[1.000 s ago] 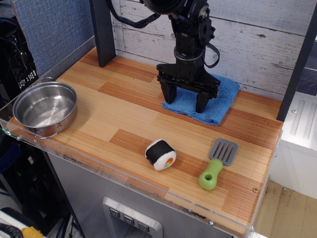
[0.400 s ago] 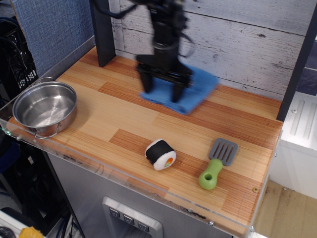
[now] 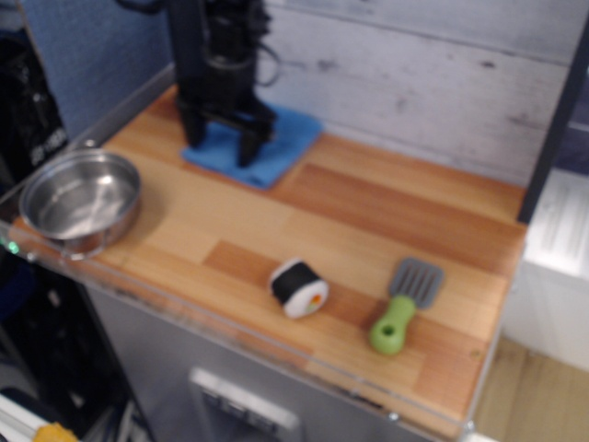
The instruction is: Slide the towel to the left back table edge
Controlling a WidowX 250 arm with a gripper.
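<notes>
The blue towel (image 3: 267, 147) lies flat on the wooden table (image 3: 368, 221) near the back left, by the white plank wall. My gripper (image 3: 221, 147) stands upright over the towel's left part with both fingers spread apart and their tips pressed down on the cloth. The frame is blurred. The towel's left part is partly hidden behind the fingers.
A steel pot (image 3: 81, 201) sits at the left front edge. A sushi roll toy (image 3: 298, 287) and a green-handled spatula (image 3: 405, 304) lie near the front. A dark post (image 3: 184, 55) stands at the back left corner behind the gripper.
My gripper has moved left along the back of the table, dragging the towel with it from the back middle to the back left.
</notes>
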